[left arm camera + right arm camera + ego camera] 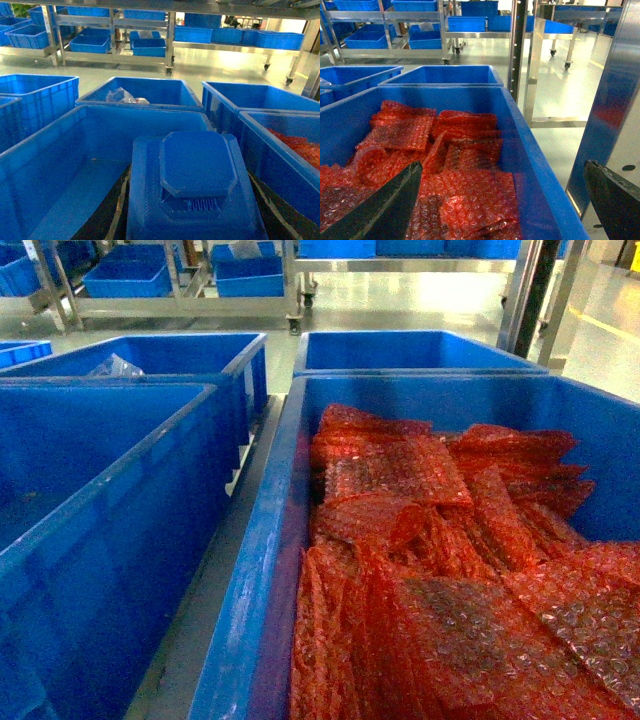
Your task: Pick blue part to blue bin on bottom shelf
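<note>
- Blue part (196, 185) fills lower centre of the left wrist view, sitting between the dark fingers (114, 216) of the left gripper (194, 215); it looks clamped, though the contact points are hidden under the moulding
- long axis of the part runs straight away from the camera, in line with the fingers; octagonal raised panel faces up
- bottom shelf (117, 56) of the rack holds the near blue bins (45, 165) in that view, one of them right in front of the left gripper; there is no open floor to cross
- several blue bins on the shelf (90, 44); can't tell which one is the target
- left arm is the obvious one, as it seems to carry the part
- right gripper (501, 170) spread wide and empty, over the bin of red bubble wrap (465, 150)
- head view shows neither gripper nor the part; clear bag (122, 96) in a far bin, contents unreadable
</note>
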`<state>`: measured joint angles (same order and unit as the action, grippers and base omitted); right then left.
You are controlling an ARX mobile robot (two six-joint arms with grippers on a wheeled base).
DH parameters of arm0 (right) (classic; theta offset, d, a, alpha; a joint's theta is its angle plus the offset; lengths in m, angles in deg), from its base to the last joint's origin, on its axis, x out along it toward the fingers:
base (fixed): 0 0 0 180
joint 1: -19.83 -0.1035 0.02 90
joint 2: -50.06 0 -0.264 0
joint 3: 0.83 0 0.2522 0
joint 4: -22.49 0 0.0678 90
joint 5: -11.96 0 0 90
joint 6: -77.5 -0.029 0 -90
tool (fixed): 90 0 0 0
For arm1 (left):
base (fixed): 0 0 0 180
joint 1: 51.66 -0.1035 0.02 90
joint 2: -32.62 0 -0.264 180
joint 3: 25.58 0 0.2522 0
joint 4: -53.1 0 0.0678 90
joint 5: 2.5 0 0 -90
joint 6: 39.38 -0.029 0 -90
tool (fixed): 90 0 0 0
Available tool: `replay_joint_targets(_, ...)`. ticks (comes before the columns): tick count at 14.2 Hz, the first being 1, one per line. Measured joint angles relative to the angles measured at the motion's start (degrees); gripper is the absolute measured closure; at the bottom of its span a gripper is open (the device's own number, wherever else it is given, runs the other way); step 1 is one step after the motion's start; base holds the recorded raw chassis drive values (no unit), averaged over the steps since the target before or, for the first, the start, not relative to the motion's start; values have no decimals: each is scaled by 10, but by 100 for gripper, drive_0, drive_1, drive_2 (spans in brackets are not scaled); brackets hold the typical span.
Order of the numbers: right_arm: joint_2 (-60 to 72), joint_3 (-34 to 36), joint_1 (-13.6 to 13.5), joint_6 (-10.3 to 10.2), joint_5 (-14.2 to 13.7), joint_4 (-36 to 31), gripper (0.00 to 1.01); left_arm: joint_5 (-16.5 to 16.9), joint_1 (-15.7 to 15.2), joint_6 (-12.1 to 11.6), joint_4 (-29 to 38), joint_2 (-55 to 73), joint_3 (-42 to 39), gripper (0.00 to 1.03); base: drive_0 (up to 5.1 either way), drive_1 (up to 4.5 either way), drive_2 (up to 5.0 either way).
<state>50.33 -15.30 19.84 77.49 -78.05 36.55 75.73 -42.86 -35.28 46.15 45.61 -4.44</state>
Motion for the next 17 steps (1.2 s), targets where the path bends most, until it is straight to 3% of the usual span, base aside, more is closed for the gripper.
replay_joint_targets(1, 0, 0, 0, 0, 0, 0, 3, -27, 11, -13, -46, 7, 12, 59, 0, 0, 0)
replay_joint_targets(2, 0, 0, 0, 0, 0, 0, 3, -48, 23, -49, -22, 69, 25, 59, 0, 0, 0)
replay_joint_targets(3, 0, 0, 0, 0, 0, 0, 3, -47, -9, -87, 103, 207, 45, 59, 0, 0, 0)
replay_joint_targets(4, 0, 0, 0, 0, 0, 0, 3, -12, -33, -82, 270, 437, 126, 59, 0, 0, 0)
replay_joint_targets(6, 0, 0, 0, 0, 0, 0, 3, -13, -34, -80, 319, 568, 160, 59, 0, 0, 0)
replay_joint_targets(7, 0, 0, 0, 0, 0, 0, 3, -13, -35, -84, 317, 601, 160, 46, 0, 0, 0)
replay_joint_targets(10, 0, 0, 0, 0, 0, 0, 3, -7, -45, -87, 312, 567, 160, 19, 0, 0, 0)
replay_joint_targets(12, 0, 0, 0, 0, 0, 0, 3, -5, -52, -87, 270, 528, 159, 3, 0, 0, 0)
replay_joint_targets(15, 0, 0, 0, 0, 0, 0, 3, 27, -75, -65, 172, 376, 112, 5, 0, 0, 0)
replay_joint_targets(17, 0, 0, 0, 0, 0, 0, 3, 28, -76, -56, 182, 364, 116, 5, 0, 0, 0)
